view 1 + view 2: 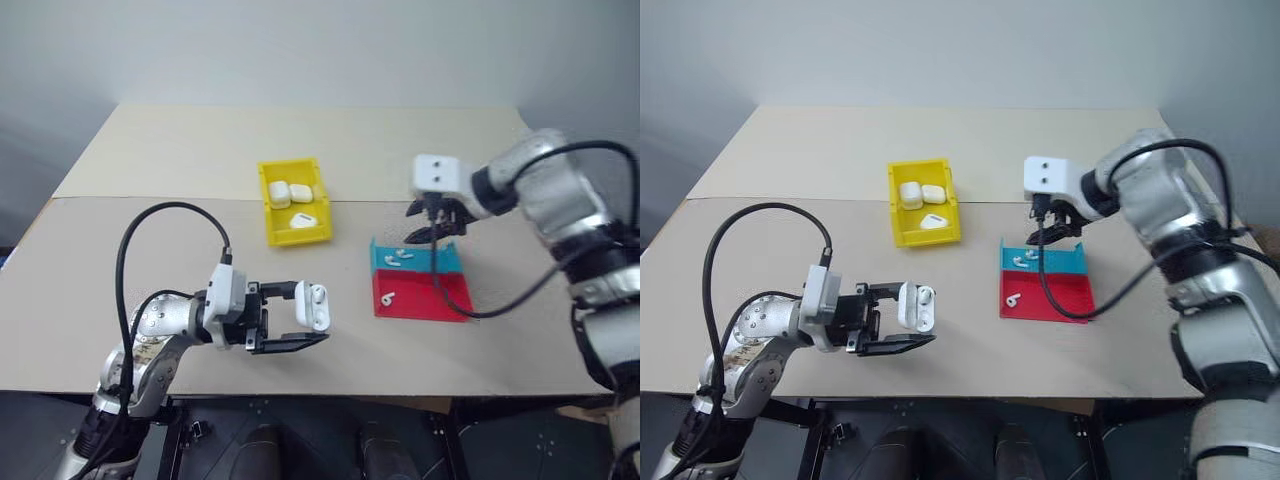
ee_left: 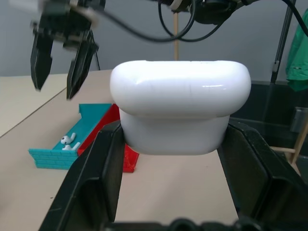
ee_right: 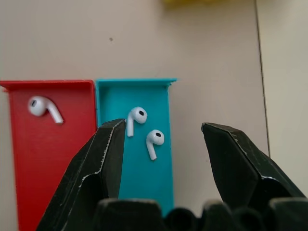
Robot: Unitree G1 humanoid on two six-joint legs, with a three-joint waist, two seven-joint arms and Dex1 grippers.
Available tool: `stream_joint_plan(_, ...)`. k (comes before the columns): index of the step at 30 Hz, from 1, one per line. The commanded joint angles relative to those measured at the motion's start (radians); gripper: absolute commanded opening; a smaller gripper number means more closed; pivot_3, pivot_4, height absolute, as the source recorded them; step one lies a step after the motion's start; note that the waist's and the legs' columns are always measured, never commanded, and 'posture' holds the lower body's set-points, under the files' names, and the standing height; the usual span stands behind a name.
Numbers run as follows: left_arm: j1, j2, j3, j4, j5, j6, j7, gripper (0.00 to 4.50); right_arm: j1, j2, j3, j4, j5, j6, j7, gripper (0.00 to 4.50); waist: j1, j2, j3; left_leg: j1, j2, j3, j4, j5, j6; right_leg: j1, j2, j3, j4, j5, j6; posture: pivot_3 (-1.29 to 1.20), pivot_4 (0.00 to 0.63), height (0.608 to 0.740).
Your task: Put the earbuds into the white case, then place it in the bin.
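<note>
My left gripper [image 1: 308, 316] is shut on the white case [image 1: 313, 306], holding it sideways above the table's near part. In the left wrist view the case [image 2: 180, 110] sits between both black fingers. Two earbuds [image 3: 137, 118] [image 3: 155, 140] lie in the blue half of a shallow tray, and a third earbud [image 3: 43, 107] lies in its red half. My right gripper [image 1: 435, 226] hangs open just above the blue half, its fingers on either side of the two earbuds without touching them. The yellow bin [image 1: 268, 205] stands behind and to the left of the tray.
Three white cases [image 1: 290, 192] lie inside the yellow bin. The red and blue tray [image 1: 425, 296] rests right of centre. A black cable runs from my right wrist across the tray's right side. The tan table's front edge is close to my left arm.
</note>
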Motion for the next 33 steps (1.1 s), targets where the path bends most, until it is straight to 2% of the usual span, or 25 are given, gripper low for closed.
stream_joint_plan(1,0.011,-0.009,-0.005,-0.04,-0.005,-0.007,0.022,2.74,-0.073,0.055,0.035,0.18,-0.107,-0.108,-0.003,3.01,0.001,0.0,0.0,0.0,0.0,0.0,0.0,0.0,0.0,0.0,0.0,0.0,0.0,0.0,0.0,0.0,0.15,0.74)
stream_joint_plan(11,0.039,-0.011,-0.021,-0.062,0.01,-0.01,0.048,2.74,-0.151,0.195,0.034,0.503,-0.235,-0.292,-0.037,3.01,-0.01,0.001,0.001,0.002,0.0,0.0,0.0,0.0,0.0,0.0,0.0,0.0,0.002,0.0,0.0,0.0,0.15,0.74)
stream_joint_plan(20,0.058,-0.004,-0.03,-0.088,0.016,-0.006,0.074,2.74,-0.167,0.27,0.014,0.621,-0.283,-0.349,-0.081,3.01,-0.011,0.002,0.001,0.002,0.0,0.0,0.0,0.0,0.0,0.0,0.0,0.0,0.002,0.0,0.0,0.0,0.15,0.74)
stream_joint_plan(29,0.059,0.001,-0.035,-0.091,0.014,-0.002,0.081,2.74,-0.172,0.291,0.0,0.676,-0.323,-0.387,-0.107,3.01,-0.012,0.003,0.002,0.002,0.0,0.0,0.0,0.0,0.0,0.0,0.0,0.0,0.002,0.0,0.0,0.0,0.15,0.74)
stream_joint_plan(33,0.056,0.005,-0.032,-0.086,0.013,0.0,0.08,2.74,-0.173,0.289,-0.01,0.682,-0.328,-0.394,-0.103,1.73,-0.012,0.003,0.002,0.002,0.0,0.0,0.0,0.0,0.0,0.0,0.0,0.0,0.002,0.0,0.0,0.0,0.15,0.74)
